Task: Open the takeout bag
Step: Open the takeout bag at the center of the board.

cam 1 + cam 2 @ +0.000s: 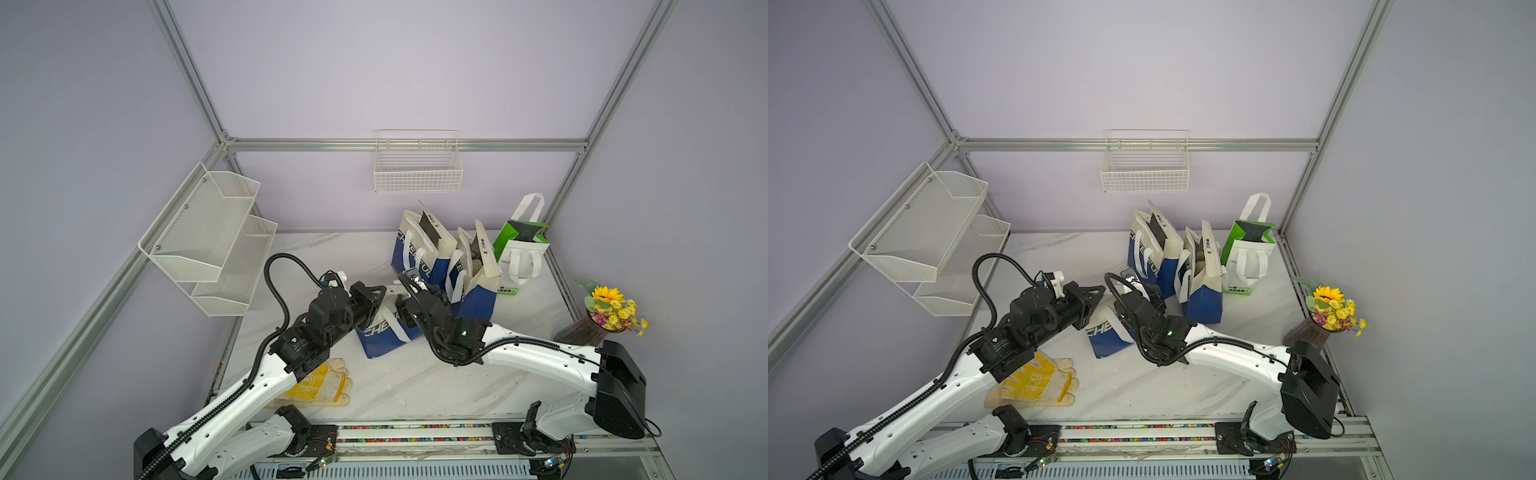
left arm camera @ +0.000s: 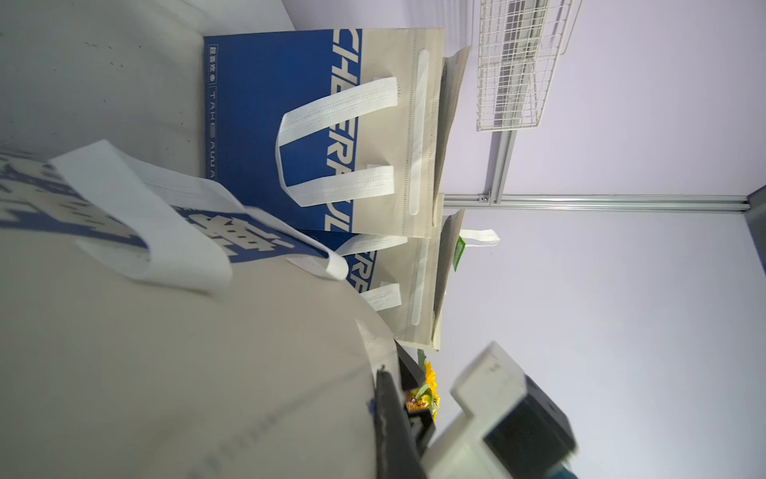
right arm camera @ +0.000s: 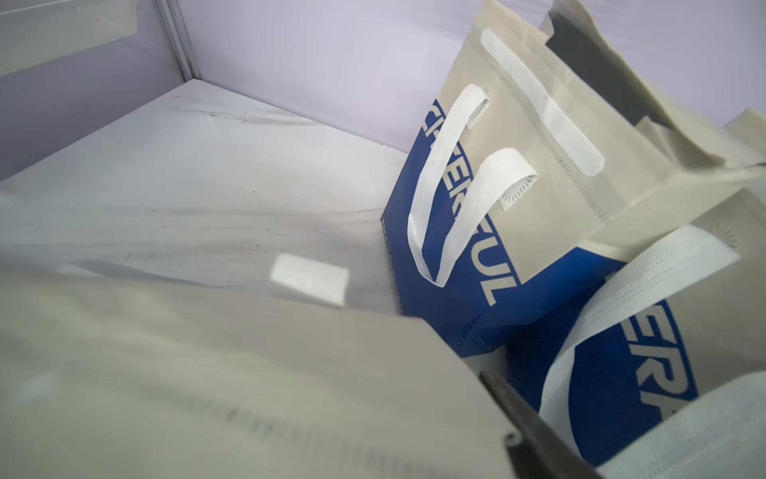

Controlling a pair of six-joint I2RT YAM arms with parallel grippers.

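L gripper [image 1: 380, 293] clamps front bag [image 1: 386, 336]; R gripper [image 1: 419, 301] state unclear. 2 blue bags [image 1: 409, 257] crowd R side; 1 green bag [image 1: 521, 249], 1 glove pr [image 1: 328, 382].

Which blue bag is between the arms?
The front blue bag, between the left arm and right arm; the middle blue bag and rear blue bag stand behind.

Your left arm [image 1: 266, 374] stretches toward the takeout bag [image 1: 384, 338], with the left gripper [image 1: 380, 293] closed tight at its rim. Your right arm [image 1: 536, 353] bends in opposite, placing the right gripper [image 1: 401, 306] at that rim, its spread unclear.
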